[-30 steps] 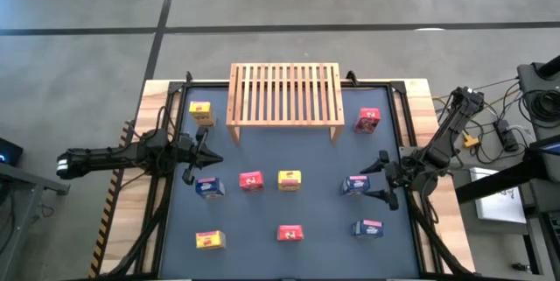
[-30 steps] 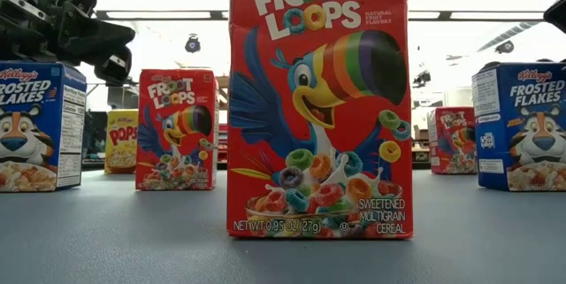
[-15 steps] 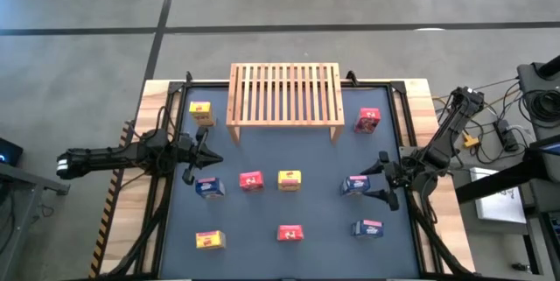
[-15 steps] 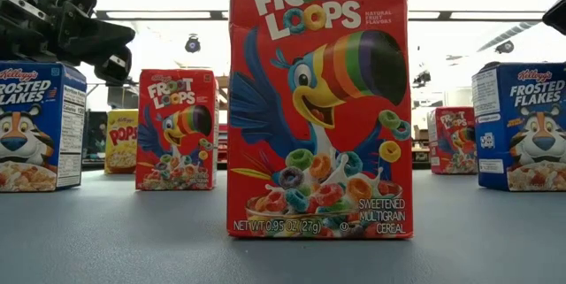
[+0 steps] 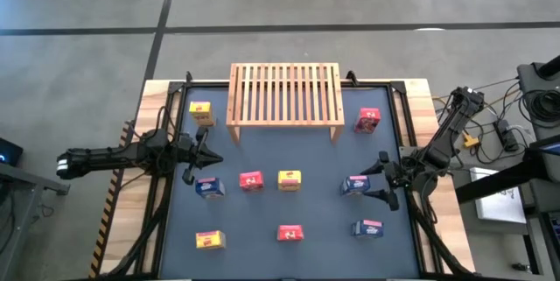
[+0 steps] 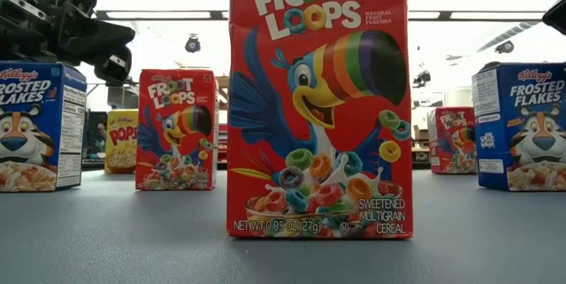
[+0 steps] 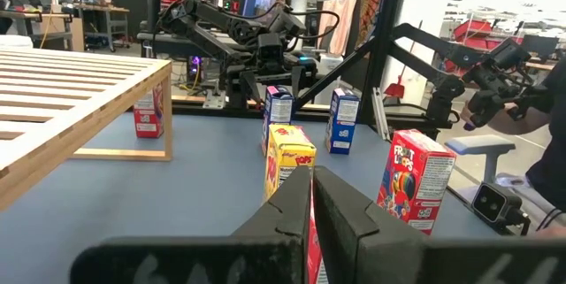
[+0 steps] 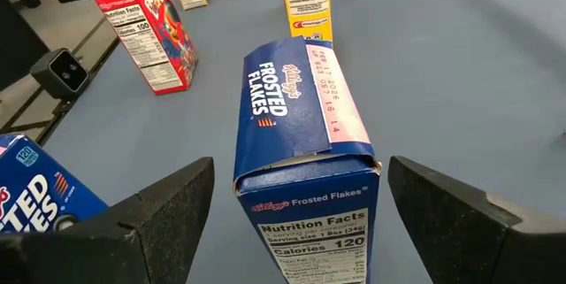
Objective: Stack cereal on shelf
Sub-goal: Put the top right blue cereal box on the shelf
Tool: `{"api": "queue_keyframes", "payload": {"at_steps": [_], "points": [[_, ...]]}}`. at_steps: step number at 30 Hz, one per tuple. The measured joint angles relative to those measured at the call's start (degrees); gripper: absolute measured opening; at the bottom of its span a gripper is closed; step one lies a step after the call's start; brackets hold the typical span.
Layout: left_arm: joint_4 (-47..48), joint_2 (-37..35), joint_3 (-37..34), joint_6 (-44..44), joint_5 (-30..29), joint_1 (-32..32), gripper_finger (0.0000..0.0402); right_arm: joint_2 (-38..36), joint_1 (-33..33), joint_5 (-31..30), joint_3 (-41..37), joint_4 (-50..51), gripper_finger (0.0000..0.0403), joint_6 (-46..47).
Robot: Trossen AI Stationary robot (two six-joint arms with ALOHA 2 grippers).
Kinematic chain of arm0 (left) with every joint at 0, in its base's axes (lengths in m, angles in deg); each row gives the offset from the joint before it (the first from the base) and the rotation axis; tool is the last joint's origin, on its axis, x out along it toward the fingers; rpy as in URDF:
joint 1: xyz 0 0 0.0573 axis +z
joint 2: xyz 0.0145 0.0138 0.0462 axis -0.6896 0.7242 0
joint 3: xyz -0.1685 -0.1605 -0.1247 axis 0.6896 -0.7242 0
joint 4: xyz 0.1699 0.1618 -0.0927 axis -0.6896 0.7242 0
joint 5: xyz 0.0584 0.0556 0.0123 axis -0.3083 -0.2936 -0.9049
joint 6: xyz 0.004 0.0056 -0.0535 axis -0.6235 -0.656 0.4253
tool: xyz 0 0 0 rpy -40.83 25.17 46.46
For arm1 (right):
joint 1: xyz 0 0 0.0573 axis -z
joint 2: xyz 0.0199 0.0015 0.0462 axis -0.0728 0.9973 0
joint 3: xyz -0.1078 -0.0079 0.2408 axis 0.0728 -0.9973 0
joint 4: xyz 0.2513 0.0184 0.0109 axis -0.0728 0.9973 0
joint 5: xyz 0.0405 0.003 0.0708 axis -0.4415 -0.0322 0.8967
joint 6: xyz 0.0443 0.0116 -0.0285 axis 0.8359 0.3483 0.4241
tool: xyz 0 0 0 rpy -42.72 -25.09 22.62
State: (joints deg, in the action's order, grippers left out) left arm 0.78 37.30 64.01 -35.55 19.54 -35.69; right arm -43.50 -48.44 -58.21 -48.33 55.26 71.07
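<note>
Blue box (image 8: 305,142) on the mat's right, between the right gripper's (image 8: 301,200) spread fingers, not yet gripped. Next: close, lift to the far rack (image 5: 284,94). Left gripper (image 5: 199,154) waits shut.

The left arm reaches in low from the left side, its gripper (image 5: 203,157) pointing toward the middle, fingers (image 7: 292,213) pressed together and holding nothing. The right arm bends in from the right edge, elbow raised, and its gripper (image 5: 378,181) points left with fingers (image 8: 168,204) spread wide.
</note>
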Motion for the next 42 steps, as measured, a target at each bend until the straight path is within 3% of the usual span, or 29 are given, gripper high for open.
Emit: {"api": "queue_keyframes", "payload": {"at_steps": [42], "points": [[0.0, 0.0, -0.01, 0.01, -0.02, 0.01, 0.0, 0.01, 0.02, -0.5, 0.0, -0.19, 0.0326, -2.12]]}}
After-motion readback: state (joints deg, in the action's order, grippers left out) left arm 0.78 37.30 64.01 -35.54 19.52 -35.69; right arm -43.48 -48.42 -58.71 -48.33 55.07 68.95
